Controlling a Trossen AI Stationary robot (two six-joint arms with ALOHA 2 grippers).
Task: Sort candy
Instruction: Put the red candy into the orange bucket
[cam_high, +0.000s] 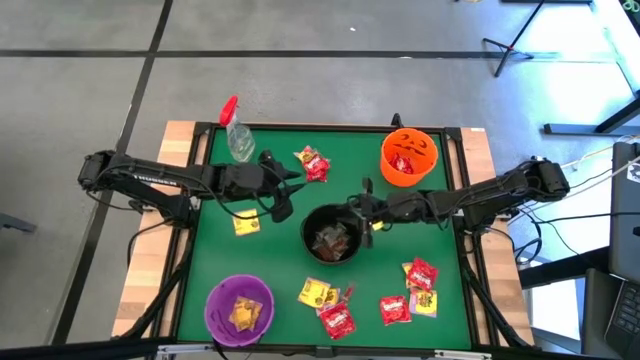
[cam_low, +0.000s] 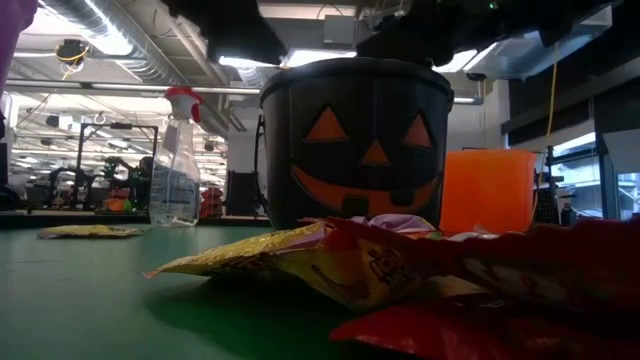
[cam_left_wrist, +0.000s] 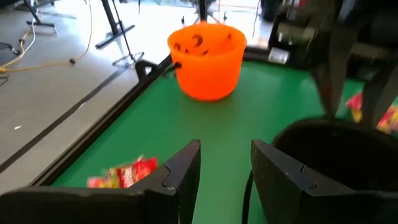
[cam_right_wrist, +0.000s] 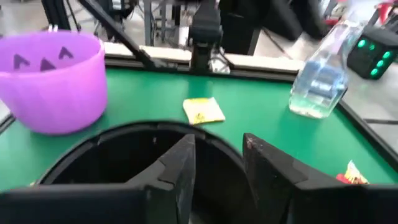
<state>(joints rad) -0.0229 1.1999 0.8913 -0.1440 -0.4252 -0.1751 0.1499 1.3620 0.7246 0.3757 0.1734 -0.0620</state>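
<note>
Right end effector (cam_high: 362, 208) is seen over the near rim of the black bowl (cam_high: 333, 233) at the middle of the green desk (cam_high: 275, 260), its fingers (cam_right_wrist: 177, 171) parted with nothing between them. Left end effector (cam_high: 292, 193) hangs just beside the same bowl on the opposite side, fingers (cam_left_wrist: 183, 171) likewise apart and empty. Candy is found in several places: dark packets (cam_high: 333, 240) lie inside the black bowl directly below the right end effector; a red packet (cam_high: 314, 164) lies near the left end effector; one yellow packet (cam_high: 246, 224) rests under the left arm; red and yellow packets (cam_high: 330, 305) are clustered at the desk's front edge, more (cam_high: 418, 285) toward the right arm's side. Yellow pieces sit in the purple bowl (cam_high: 239, 310), red ones in the orange bowl (cam_high: 408, 156). Packets are small, flat and shiny; their print cannot be read. A carved-pumpkin face is painted in orange on the black bowl.
</note>
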